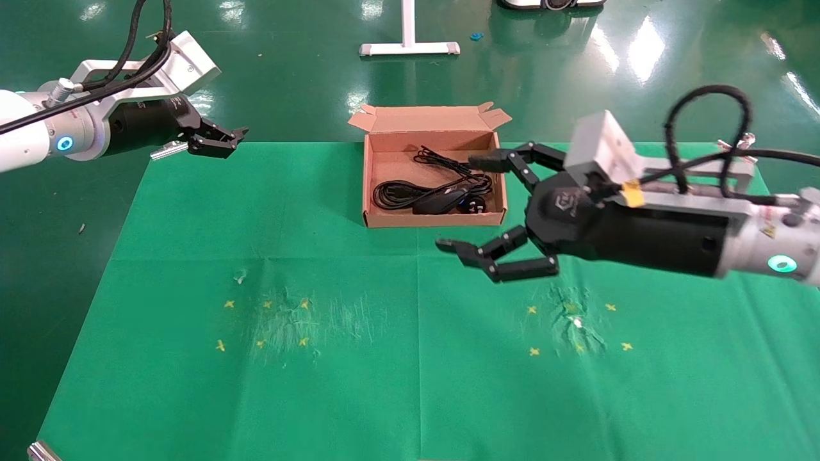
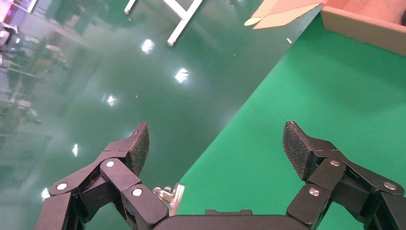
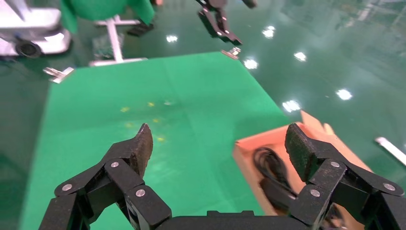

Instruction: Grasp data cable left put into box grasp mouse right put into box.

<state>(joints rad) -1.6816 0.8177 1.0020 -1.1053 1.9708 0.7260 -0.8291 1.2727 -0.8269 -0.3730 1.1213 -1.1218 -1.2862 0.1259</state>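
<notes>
Right gripper (image 1: 462, 202) spread wide and empty, hanging just beside the near right corner of the box (image 1: 371, 186), upper finger reaching over its right wall. Left gripper (image 1: 221, 142) parted too, holding nothing, well apart past the green cloth's (image 1: 359, 358) far left edge. Brown cardboard, lid flap open, coiled black data cable (image 1: 410, 189) and dark mouse (image 1: 442, 202) inside.

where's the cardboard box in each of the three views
Head view: the box sits at the far middle of the green cloth, cable and mouse inside.
Left wrist view: only a corner and flap show, far off beyond the open left gripper.
Right wrist view: the box lies close under the open right gripper.
Shared landmark: the green cloth's far edge.
</notes>
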